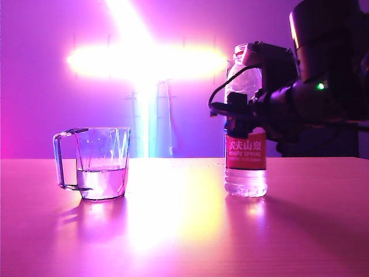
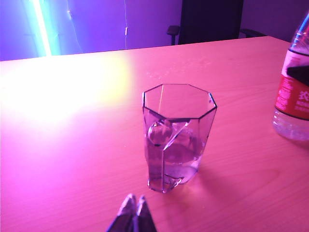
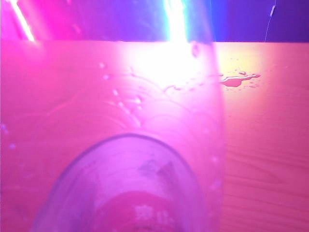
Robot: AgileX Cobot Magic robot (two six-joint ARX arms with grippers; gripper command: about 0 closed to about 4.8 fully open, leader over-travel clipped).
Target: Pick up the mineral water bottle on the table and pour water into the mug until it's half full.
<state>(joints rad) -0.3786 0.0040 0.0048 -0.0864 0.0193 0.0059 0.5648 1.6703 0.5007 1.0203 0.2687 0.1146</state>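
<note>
The mineral water bottle (image 1: 246,153) stands upright on the table (image 1: 184,231) at the right, red label facing out, with a little water in its base. My right gripper (image 1: 245,115) is partly open around its body just above the label. In the right wrist view the bottle (image 3: 140,159) fills the picture and hides the fingers. The mug (image 1: 101,164) sits at the left, handle outward, with water (image 1: 102,180) in its lower part. My left gripper (image 2: 134,200) is shut and empty, hovering just short of the mug (image 2: 177,140); the bottle (image 2: 294,96) shows at that view's edge.
A small puddle with droplets (image 3: 236,79) lies on the tabletop beyond the bottle. Bright light strips (image 1: 144,60) glare on the back wall and reflect off the table. A dark chair (image 2: 212,19) stands behind the far edge.
</note>
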